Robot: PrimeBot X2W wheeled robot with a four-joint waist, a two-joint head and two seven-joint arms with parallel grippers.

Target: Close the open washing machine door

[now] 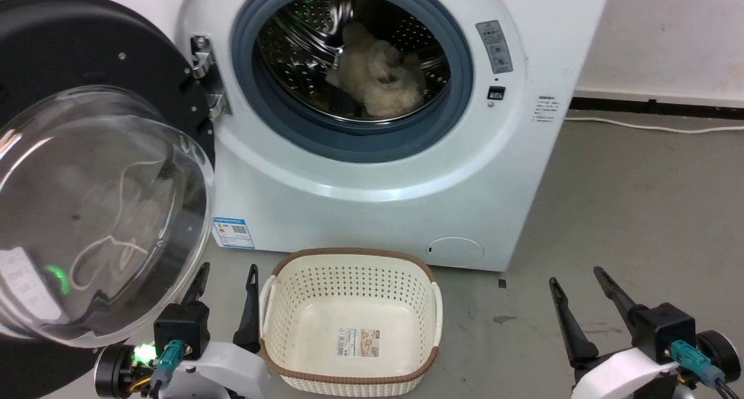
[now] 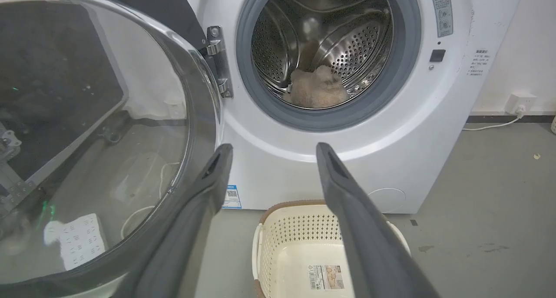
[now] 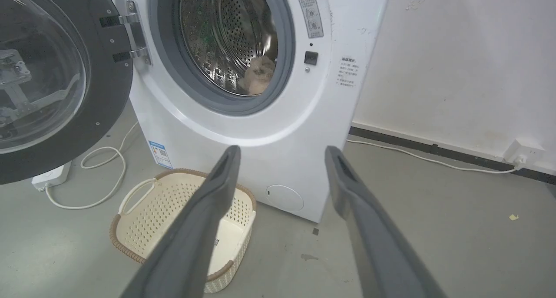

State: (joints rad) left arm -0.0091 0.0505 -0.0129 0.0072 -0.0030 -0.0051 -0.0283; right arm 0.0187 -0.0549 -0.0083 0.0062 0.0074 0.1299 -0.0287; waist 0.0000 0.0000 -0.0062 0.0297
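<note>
Two spread hands: left hand (image 1: 228, 266) just beside washing machine door (image 1: 99, 172), right hand (image 1: 575, 274) well apart.

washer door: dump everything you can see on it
The washing machine door is round, with a wide glossy black rim and a bulging clear glass bowl. It stands swung wide open, hung by a metal hinge on the left of the washing machine. Small screws dot the rim. The open left gripper sits beside its lower edge; contact can't be told.

White forearms (image 1: 226, 367), black wrists (image 1: 181, 328), teal plugs (image 1: 171, 352), dark claws (image 1: 228, 266).
</note>
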